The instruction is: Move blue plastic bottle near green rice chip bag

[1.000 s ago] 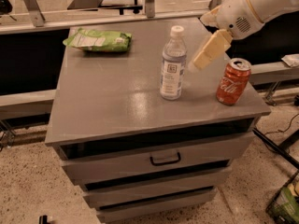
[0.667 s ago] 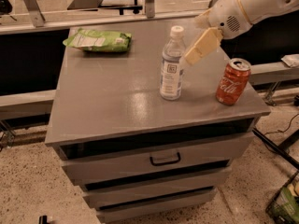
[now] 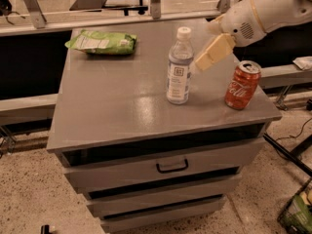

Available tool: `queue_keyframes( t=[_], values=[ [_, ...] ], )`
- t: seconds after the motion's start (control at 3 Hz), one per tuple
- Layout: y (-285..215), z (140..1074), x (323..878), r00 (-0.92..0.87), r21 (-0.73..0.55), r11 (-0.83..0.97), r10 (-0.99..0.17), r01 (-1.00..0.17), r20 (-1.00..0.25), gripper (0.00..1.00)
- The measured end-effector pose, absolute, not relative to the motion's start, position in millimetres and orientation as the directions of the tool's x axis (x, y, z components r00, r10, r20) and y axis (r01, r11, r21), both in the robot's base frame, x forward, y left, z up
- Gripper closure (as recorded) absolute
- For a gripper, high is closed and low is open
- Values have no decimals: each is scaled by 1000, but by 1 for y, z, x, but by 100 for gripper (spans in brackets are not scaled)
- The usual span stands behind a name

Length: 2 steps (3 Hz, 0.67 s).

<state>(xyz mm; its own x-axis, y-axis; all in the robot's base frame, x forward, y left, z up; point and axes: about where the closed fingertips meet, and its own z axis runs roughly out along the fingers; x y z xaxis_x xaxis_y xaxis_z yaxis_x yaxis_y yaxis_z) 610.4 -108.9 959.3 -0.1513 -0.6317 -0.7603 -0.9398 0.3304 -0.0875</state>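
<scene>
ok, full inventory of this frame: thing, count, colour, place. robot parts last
blue plastic bottle: 1, clear bluish with white cap, upright, centre-right of the top
green rice chip bag: 1, light green, flat, back-left corner
soda can: 1, orange-red, upright, near the right edge
drawer cabinet: 1, grey, centre of the view, bears all three
drawer handle: 1, black, top drawer
arm: 1, white, entering from the upper right
gripper: 1, cream, just right of the bottle's upper half, above the top
</scene>
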Motion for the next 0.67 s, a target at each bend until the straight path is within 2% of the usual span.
queue_keyframes(
  t=[0.33,0.67],
  values=[
    [-105,947,594,-158,-50,341,-554,-939,-818,0],
    [-104,947,594,-157,-50,341,-554,-939,-818,0]
  ],
)
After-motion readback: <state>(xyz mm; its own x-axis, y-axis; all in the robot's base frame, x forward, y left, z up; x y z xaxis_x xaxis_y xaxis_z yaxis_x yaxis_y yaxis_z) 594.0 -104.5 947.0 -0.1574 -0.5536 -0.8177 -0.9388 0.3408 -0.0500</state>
